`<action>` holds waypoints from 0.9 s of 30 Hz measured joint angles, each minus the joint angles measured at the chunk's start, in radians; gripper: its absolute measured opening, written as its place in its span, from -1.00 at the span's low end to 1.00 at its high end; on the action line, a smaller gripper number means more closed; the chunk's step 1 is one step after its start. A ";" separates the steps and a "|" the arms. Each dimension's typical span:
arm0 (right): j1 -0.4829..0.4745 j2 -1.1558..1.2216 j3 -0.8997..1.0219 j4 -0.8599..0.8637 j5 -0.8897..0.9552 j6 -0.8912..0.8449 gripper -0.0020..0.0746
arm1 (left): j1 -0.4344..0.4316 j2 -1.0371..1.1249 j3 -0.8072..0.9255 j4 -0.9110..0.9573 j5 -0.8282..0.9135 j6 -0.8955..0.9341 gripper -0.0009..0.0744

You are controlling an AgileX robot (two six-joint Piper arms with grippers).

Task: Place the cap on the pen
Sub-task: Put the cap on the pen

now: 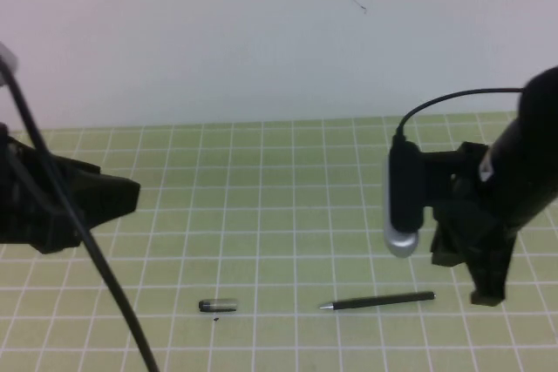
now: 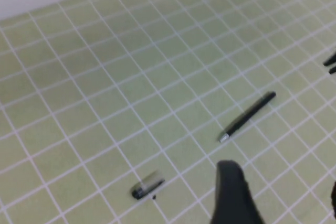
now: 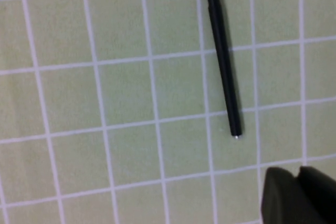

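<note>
lying uncapped beside the pressed-together right gripper (image 1: pixel 488 295), pen (image 1: pixel 377 302); cap (image 1: pixel 218 306) near the spread left gripper (image 2: pixel 286 195).

Pale green mat (image 1: pixel 261 215) with a white grid fills the lower frame, a plain off-white wall (image 1: pixel 218 32) above it. Lower right, the pen (image 1: pixel 377 301): solid black, silver tip. Lower centre, the cap (image 1: pixel 218 306): translucent grey, dark end. Both arms are black; a silver-edged camera (image 1: pixel 403 202) at right.
</note>
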 joint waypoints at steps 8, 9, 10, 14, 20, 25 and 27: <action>0.000 0.157 -0.025 0.029 0.002 -0.098 -0.07 | -0.016 0.011 0.000 0.021 0.016 0.071 0.04; 0.000 0.171 -0.025 0.029 -0.002 -0.119 -0.03 | -0.016 0.011 0.000 0.023 0.016 0.075 0.04; 0.000 0.188 -0.025 0.029 -0.011 -0.132 0.00 | -0.016 0.011 0.000 0.028 0.014 0.079 0.03; 0.000 0.242 -0.026 0.026 -0.059 -0.154 0.04 | -0.016 0.017 0.002 0.050 0.014 0.111 -0.04; 0.000 0.306 -0.026 -0.007 -0.102 -0.158 0.04 | -0.016 0.032 0.002 0.052 0.016 0.114 -0.18; -0.002 0.341 -0.027 -0.007 -0.139 -0.158 0.04 | -0.016 0.035 0.002 0.060 -0.001 0.120 -0.20; -0.004 0.353 -0.027 -0.007 -0.140 -0.158 0.04 | -0.016 0.035 0.002 0.066 -0.018 0.122 -0.20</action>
